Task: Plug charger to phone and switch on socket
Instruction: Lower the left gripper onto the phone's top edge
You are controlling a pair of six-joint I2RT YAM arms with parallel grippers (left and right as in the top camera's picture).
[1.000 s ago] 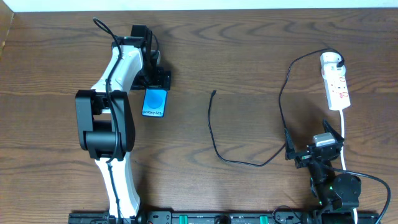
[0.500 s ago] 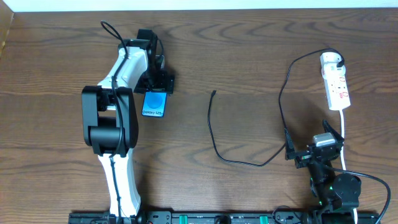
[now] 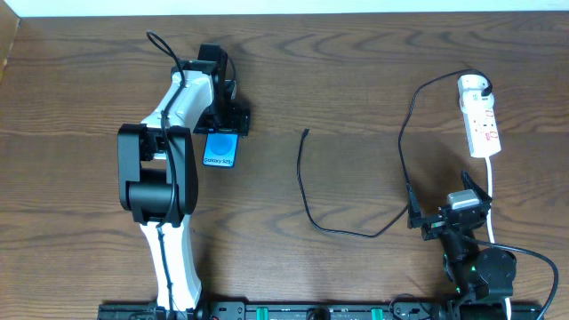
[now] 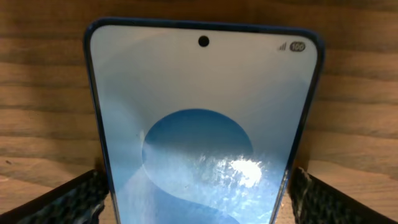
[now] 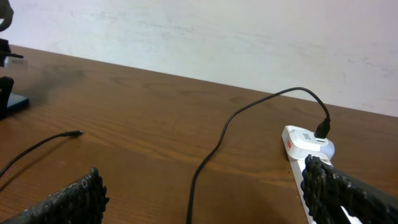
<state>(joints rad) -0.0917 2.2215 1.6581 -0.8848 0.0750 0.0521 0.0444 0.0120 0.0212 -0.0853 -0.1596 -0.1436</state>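
The phone point(image 3: 222, 148) lies flat on the wooden table with its blue screen up, and it fills the left wrist view point(image 4: 199, 118). My left gripper point(image 3: 223, 122) is open and straddles the phone's far end, one finger on each side point(image 4: 199, 183) with a thin gap of wood showing beside each. The charger point(image 3: 307, 209) is a thin black cable curving across the middle, its plug tip point(image 3: 306, 133) free on the table; it also shows in the right wrist view point(image 5: 211, 155). The socket point(image 3: 480, 120) lies at the far right point(image 5: 298, 144). My right gripper point(image 3: 450, 216) is open and empty point(image 5: 205, 180).
A white cord point(image 3: 492, 191) runs from the socket down past my right gripper. The charger's other end is plugged into the socket's far end point(image 3: 480, 84). The table's back edge meets a white wall point(image 5: 217, 31).
My left arm moved down slightly, settling its fingers around the phone's far end. The phone, cable and right arm have not moved.
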